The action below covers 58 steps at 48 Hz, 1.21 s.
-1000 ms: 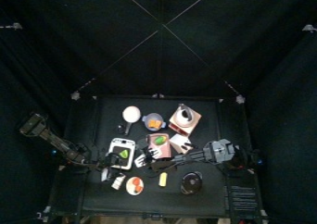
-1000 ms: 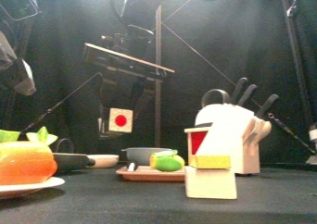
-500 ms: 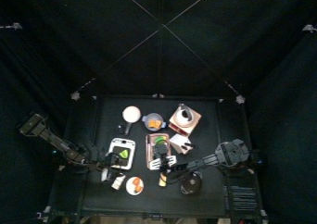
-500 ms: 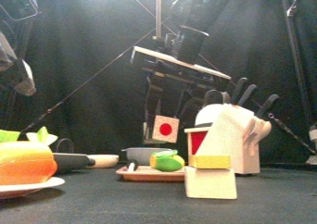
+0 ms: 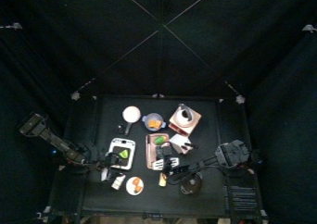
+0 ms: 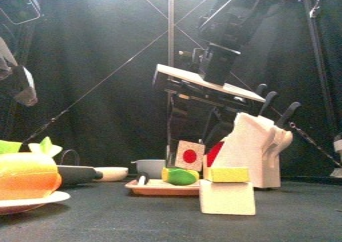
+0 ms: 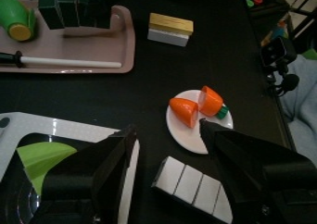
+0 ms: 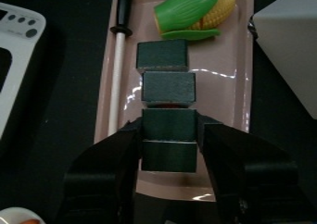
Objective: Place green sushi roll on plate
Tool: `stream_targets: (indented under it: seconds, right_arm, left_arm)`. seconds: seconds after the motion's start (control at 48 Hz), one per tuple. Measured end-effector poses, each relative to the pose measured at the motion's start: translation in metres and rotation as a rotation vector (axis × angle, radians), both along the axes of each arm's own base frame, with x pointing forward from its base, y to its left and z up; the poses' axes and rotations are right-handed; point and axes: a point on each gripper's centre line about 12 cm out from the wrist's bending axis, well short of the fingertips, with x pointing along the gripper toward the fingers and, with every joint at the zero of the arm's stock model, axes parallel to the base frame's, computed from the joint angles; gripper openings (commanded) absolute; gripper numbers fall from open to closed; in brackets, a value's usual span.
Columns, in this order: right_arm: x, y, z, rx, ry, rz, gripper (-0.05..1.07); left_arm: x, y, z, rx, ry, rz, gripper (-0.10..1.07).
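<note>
Several dark green sushi rolls are held in a row just above a pink tray (image 8: 242,89). My right gripper (image 8: 173,133) is low over the tray, part shut, its jaws holding the nearest roll (image 8: 165,156). It also shows in the top view (image 5: 168,163) and in the front view (image 6: 191,156). The white plate (image 7: 186,137) holds two orange pieces (image 7: 198,103) and lies beside the tray, at the table's front in the top view (image 5: 133,185). My left gripper (image 7: 183,143) is open and empty by the white scale.
A black-handled knife (image 8: 118,52) and a green-yellow corn piece (image 8: 192,10) lie on the tray. A white knife block (image 6: 257,151) stands behind a yellow-white block (image 6: 227,191). A white scale with a green item (image 7: 37,158) and a white segmented block (image 7: 186,183) lie near the left gripper.
My right arm has swung to the right and come down over the pink tray, its jaws still around the end roll. The left arm has not moved.
</note>
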Motion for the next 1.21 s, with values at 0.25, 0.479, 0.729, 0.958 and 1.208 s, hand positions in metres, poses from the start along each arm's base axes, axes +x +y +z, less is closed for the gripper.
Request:
stream_targets:
  seconds: [0.25, 0.479, 0.729, 0.958, 1.208]
  right_arm:
    - [-0.002, -0.002, 0.001, -0.017, 0.013, -0.019, 1.02]
    - [0.003, 0.003, -0.005, 0.009, 0.002, 0.012, 1.02]
    - [0.006, 0.004, -0.011, 0.034, -0.006, 0.029, 1.02]
    - [0.008, 0.006, -0.014, 0.043, -0.004, 0.047, 1.02]
    - [0.008, -0.018, -0.015, 0.026, 0.003, 0.005, 1.02]
  left_arm:
    - [0.0, 0.0, 0.0, -0.001, -0.001, 0.002, 0.92]
    - [0.0, 0.001, 0.0, 0.0, -0.002, 0.002, 0.92]
    - [0.0, 0.001, -0.001, 0.001, 0.001, 0.003, 0.92]
    - [0.0, 0.001, 0.0, 0.001, -0.001, 0.002, 0.92]
    - [0.0, 0.001, -0.001, 0.001, 0.001, 0.005, 0.92]
